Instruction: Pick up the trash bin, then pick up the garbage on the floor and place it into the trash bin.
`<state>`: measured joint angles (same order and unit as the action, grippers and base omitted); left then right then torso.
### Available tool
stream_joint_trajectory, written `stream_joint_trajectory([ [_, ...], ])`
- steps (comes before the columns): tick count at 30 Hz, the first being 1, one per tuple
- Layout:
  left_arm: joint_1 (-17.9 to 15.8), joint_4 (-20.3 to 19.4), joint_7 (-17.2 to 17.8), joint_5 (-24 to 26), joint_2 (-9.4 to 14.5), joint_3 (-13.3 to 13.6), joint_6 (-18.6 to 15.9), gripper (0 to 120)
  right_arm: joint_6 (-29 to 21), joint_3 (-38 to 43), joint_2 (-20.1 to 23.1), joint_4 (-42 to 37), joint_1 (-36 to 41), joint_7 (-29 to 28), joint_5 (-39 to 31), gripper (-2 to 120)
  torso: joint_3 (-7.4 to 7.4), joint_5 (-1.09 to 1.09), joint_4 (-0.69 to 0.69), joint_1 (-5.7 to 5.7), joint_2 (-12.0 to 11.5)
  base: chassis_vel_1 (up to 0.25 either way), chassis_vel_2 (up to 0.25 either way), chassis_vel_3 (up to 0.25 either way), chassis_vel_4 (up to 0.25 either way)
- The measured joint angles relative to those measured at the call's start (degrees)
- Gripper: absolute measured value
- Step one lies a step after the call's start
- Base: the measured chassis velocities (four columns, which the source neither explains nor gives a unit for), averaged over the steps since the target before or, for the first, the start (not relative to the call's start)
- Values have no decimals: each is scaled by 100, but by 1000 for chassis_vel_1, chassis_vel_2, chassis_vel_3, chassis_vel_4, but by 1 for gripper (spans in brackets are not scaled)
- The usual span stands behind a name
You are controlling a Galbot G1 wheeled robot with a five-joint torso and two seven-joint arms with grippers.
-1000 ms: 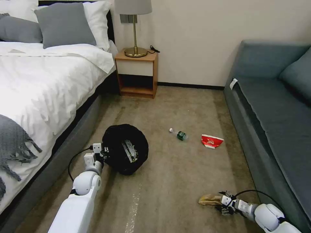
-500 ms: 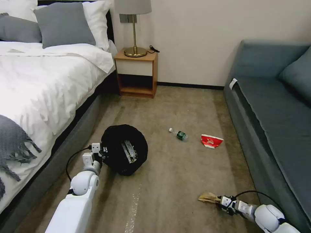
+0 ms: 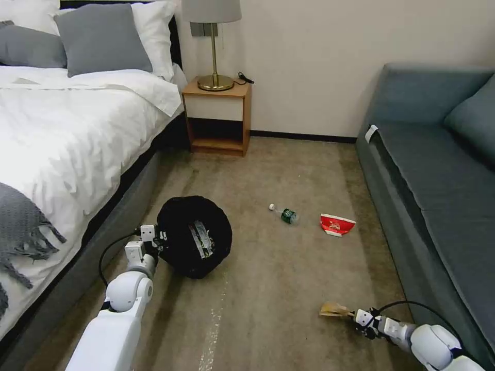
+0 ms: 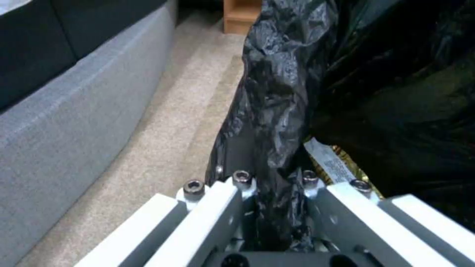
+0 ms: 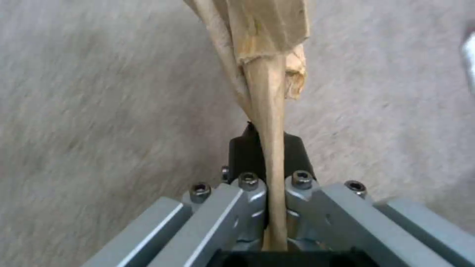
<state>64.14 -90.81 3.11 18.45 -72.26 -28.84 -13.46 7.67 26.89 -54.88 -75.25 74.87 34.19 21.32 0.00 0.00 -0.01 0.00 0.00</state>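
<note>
Above carpet, brown paper (image 3: 333, 309) now higher (right claw (image 3: 356, 315)).

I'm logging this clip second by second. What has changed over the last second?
The left gripper, shut on the trash bin's bag rim, has carried the bin slightly left, toward the bed. The right gripper, shut on the brown paper, now holds it end-on with less of it showing. The bottle and red carton stayed put.
</note>
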Motion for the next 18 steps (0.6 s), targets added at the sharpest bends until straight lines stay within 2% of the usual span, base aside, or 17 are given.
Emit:
stream_joint_trajectory([
  [5,52,-96,1,-5,2,-1,0,1,-39,117,-42,-251,-145,-99,-506,0,0,0,0,0,0,0,0,0,0],
  [12,102,-178,87,0,-26,13,8,1,-366,219,-45,-795,-412,-267,-1489,0,0,-1,1,0,0,0,0,0,0],
  [14,102,-179,202,50,-80,23,51,1,-421,179,-27,-979,-538,-541,-2046,0,0,-1,1,0,0,0,0,0,0],
  [15,102,-179,202,50,-80,23,51,1,-421,179,-27,-979,-538,-541,-2046,0,0,-1,1,0,0,0,0,0,0],
  [18,112,-217,299,112,-140,61,93,1,-425,58,24,-1251,-654,-979,-2650,0,0,-1,1,0,0,0,0,0,0],
])
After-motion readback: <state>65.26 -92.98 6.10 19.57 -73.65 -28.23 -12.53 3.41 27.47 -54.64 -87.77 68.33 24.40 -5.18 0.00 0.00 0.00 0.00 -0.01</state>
